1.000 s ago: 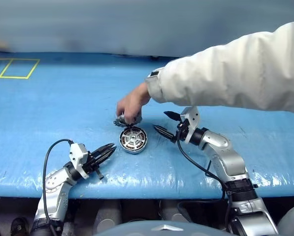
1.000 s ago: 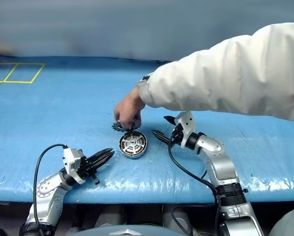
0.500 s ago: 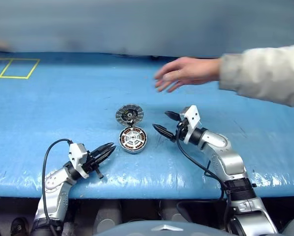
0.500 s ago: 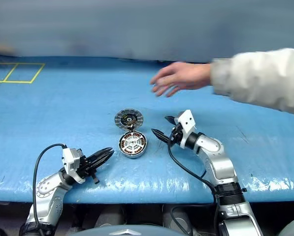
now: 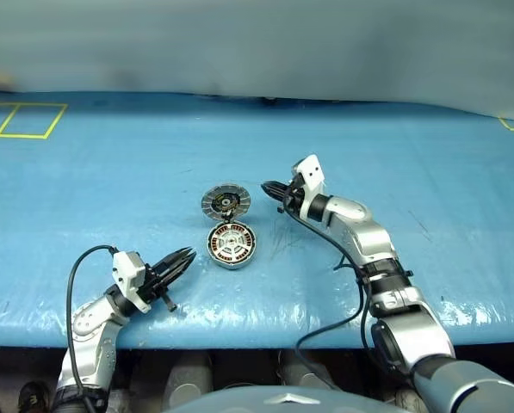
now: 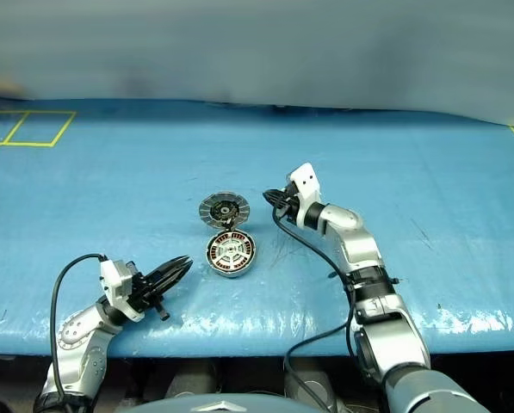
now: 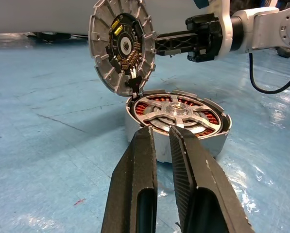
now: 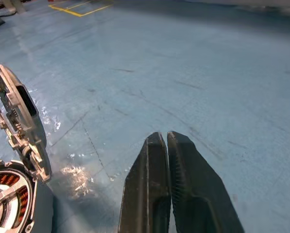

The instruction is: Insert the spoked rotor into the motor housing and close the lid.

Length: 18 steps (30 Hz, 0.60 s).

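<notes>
**benchrat:** So where's this at? From what I can see the spoked rotor [image 7: 176, 112] is already sitting down inside the motor housing [image 5: 232, 244], silver spokes over the copper windings. Insert step looks done to me.

**gearhead_22:** Agreed, that's my read too. What's left is the lid [image 5: 226, 201]. It's standing open, tilted up off its hinge on the far side of the housing, ribbed inner face and dark centre showing. Nothing's closed yet.

**benchrat:** And the arms?

**gearhead_22:** Right end effector [image 5: 271, 188] has its fingers pressed together, holding nothing. It's just beside the lid on its right, near the back face but not touching as far as I can tell. Left end effector [image 5: 181, 259] is near the front edge of the blue counter [image 5: 110, 172], pointing at the housing with only a narrow gap between its fingers, also empty and clear of the housing.

**benchrat:** So a nudge from the right one to fold the lid down?

**gearhead_22:** That'd be my guess. The housing could slide when pushed, since nothing's bracing it.
</notes>
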Motion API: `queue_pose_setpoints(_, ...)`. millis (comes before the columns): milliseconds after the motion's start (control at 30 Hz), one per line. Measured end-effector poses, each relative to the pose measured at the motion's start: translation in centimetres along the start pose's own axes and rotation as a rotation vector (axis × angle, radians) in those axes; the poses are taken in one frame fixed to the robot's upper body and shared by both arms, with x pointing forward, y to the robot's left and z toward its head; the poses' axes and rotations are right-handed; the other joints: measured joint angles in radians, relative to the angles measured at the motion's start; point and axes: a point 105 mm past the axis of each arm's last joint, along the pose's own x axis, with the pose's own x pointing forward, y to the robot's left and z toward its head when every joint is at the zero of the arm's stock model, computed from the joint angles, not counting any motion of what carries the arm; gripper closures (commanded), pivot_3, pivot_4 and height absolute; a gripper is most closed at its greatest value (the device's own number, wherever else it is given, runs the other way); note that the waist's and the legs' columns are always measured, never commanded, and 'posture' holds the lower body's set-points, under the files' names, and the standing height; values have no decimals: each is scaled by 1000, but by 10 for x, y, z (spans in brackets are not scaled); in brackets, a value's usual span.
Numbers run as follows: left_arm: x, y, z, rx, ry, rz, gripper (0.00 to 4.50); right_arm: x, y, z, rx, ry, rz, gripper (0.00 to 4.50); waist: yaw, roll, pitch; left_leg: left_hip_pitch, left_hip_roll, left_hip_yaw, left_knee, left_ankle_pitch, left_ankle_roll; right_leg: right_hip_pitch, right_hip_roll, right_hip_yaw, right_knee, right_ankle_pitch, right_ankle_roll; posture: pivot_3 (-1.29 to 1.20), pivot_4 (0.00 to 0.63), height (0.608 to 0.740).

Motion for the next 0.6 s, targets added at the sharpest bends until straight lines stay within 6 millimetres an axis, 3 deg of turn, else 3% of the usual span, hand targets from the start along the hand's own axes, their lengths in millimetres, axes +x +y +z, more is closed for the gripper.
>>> queue_pose_setpoints(200, -1, -1, -2, -10, 0, 11, 3957, 23, 26, 23, -26, -46, 195, 4180, -3, 0, 0, 0, 0, -1, -1, 0, 0, -1, 0, 0, 0, 0, -2, 0, 150, 740)
queue_pose_setpoints(333, -3, -1, -3, -14, 4, 22, 3957, 29, 48, 26, -44, -42, 338, 4180, -3, 0, 0, 0, 0, -1, -1, 0, 0, 0, 0, -1, 0, 0, -2, 0, 150, 740)
queue_pose_setpoints(600, -4, -1, -5, -18, 8, 37, 3957, 2, 80, 24, -107, 7, 618, 4180, 0, 1, 1, 0, 0, -1, -1, 0, 0, 0, 0, -1, 0, -1, -1, 0, 150, 740)
